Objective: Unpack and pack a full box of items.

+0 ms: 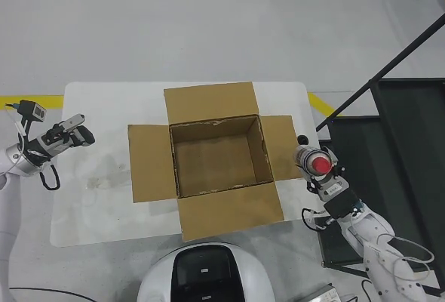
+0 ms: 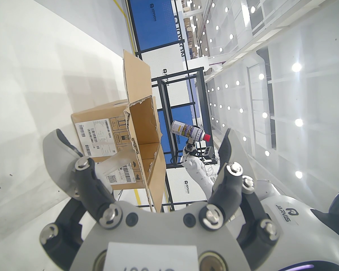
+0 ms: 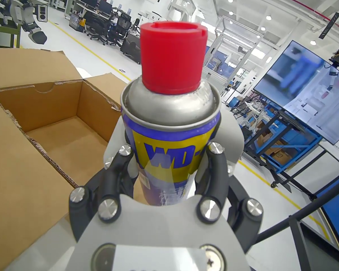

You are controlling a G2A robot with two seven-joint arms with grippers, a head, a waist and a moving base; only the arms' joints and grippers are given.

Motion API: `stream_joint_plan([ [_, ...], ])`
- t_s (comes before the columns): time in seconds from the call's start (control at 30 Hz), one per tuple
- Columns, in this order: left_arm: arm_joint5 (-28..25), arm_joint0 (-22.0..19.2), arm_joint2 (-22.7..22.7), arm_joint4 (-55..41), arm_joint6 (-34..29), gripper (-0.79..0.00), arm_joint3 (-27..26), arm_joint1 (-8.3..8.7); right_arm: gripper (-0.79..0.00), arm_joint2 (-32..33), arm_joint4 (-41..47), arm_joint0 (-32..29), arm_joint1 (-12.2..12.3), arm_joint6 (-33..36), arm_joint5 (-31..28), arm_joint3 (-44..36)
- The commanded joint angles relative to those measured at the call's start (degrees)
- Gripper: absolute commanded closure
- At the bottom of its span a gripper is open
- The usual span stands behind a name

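Right wrist view: your right gripper (image 3: 172, 133) clamps the spray can (image 3: 169, 114) beside the empty box (image 3: 53, 105) (left gripper (image 2: 142, 139) spread wide, holding nothing). Packing probably starts here; carry it over the opening.

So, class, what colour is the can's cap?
Red; the cap on the can shows best in the right wrist view.
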Motion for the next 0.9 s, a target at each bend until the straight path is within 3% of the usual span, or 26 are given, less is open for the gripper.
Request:
stream_joint_plan([
  [0.0, 0.0, 0.0, 0.0, 0.0, 0.0, -0.785, 0.0, 0.00, 0.000, 0.3, -0.7, -0.1, -0.1, 3.4, 1.4, -2.0],
  [0.17, 0.0, 0.0, 0.0, 0.0, 0.0, -0.785, 0.0, 0.00, 0.000, -0.8, -8.7, 1.8, 0.4, 15.3, -3.1, -11.8],
  [0.37, 0.0, 0.0, 0.0, 0.0, 0.0, -0.785, 0.0, 0.00, 0.000, -7.8, -22.5, 6.8, 0.7, 26.7, -9.9, -20.5],
  [0.57, 0.0, 0.0, 0.0, 0.0, 0.0, -0.785, 0.0, 0.00, 0.000, -17.8, -28.3, 15.0, 0.1, 36.4, -17.4, -17.9],
  [0.63, 0.0, 0.0, 0.0, 0.0, 0.0, -0.785, 0.0, 0.00, 0.000, -20.0, -28.6, 17.5, -0.3, 39.1, -17.4, -16.3],
  [0.87, 0.0, 0.0, 0.0, 0.0, 0.0, -0.785, 0.0, 0.00, 0.000, -21.6, -25.2, 20.4, -0.9, 43.7, -17.7, -14.6],
])
